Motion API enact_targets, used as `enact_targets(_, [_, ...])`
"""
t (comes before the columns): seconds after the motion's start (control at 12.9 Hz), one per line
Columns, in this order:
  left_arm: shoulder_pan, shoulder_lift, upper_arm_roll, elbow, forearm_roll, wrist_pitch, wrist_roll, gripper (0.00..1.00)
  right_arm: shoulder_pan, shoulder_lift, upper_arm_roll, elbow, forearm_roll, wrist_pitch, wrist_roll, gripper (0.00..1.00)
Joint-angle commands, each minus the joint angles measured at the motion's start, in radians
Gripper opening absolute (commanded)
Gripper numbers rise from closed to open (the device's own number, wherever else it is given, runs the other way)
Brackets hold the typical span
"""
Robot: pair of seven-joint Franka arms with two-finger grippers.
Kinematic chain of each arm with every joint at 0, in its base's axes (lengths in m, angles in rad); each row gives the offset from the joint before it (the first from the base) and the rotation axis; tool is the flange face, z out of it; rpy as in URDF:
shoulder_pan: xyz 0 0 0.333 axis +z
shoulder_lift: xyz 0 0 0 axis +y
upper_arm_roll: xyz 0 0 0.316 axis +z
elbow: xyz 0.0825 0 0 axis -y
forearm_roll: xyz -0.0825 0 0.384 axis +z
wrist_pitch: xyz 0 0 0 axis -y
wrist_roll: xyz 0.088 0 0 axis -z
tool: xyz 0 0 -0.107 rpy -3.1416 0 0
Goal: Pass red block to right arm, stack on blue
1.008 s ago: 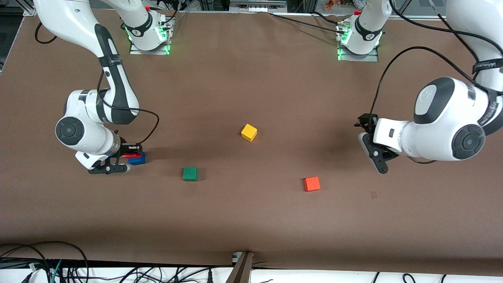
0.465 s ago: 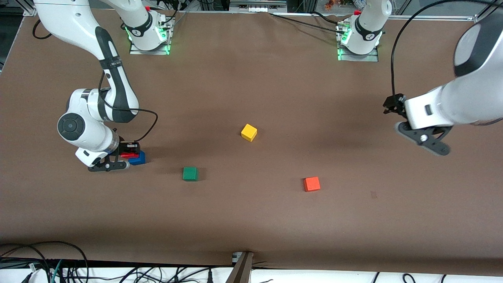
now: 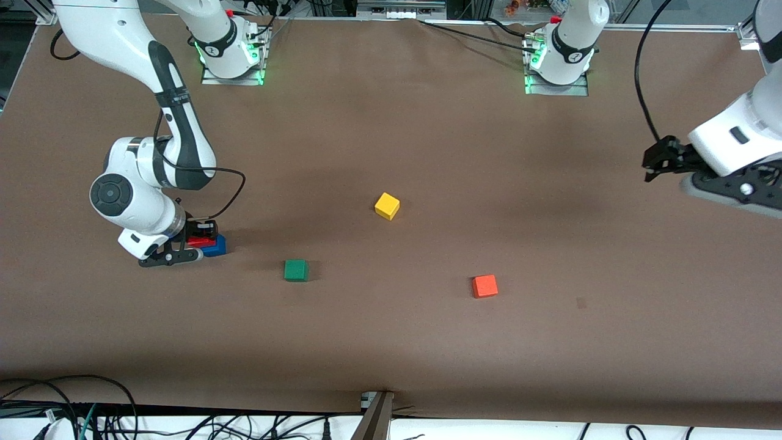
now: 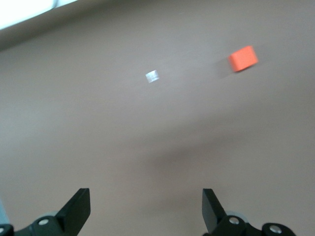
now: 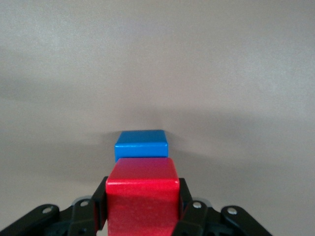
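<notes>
My right gripper (image 3: 195, 241) is shut on the red block (image 3: 197, 242) and holds it low at the right arm's end of the table. The blue cube (image 3: 215, 247) rests on the table right beside it, and the red block overlaps its edge in the front view. In the right wrist view the red block (image 5: 142, 194) fills the jaws of the right gripper (image 5: 142, 202), with the blue cube (image 5: 141, 144) just ahead and lower. My left gripper (image 3: 663, 159) is open and empty, raised over the left arm's end of the table. Its fingers spread wide in the left wrist view (image 4: 145, 209).
A yellow cube (image 3: 387, 206) lies mid-table. A green cube (image 3: 295, 270) lies nearer the front camera, toward the blue cube. An orange-red cube (image 3: 484, 286) lies toward the left arm's end and also shows in the left wrist view (image 4: 242, 58).
The left arm has swung up and away toward its own end of the table. The right gripper with the red block has barely shifted beside the blue cube.
</notes>
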Motion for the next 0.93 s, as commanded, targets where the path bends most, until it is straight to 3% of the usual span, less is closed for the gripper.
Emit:
enact_targets(0.0, [-0.029,-0.229,0.107,-0.298,-0.050,0.058,-0.138,1.00,0.003,-0.047,-0.002,-0.080,-0.017,0.071,-0.015,0.08])
enact_targets(0.16, [-0.027,-0.262,0.115,-0.370,-0.059,0.089,-0.172,1.00,0.003,-0.049,0.000,-0.080,-0.017,0.072,-0.015,0.08])
enact_targets(0.85, [-0.021,-0.207,0.114,-0.302,-0.059,0.078,-0.143,1.00,0.003,-0.060,0.004,-0.078,-0.009,0.070,-0.013,0.09])
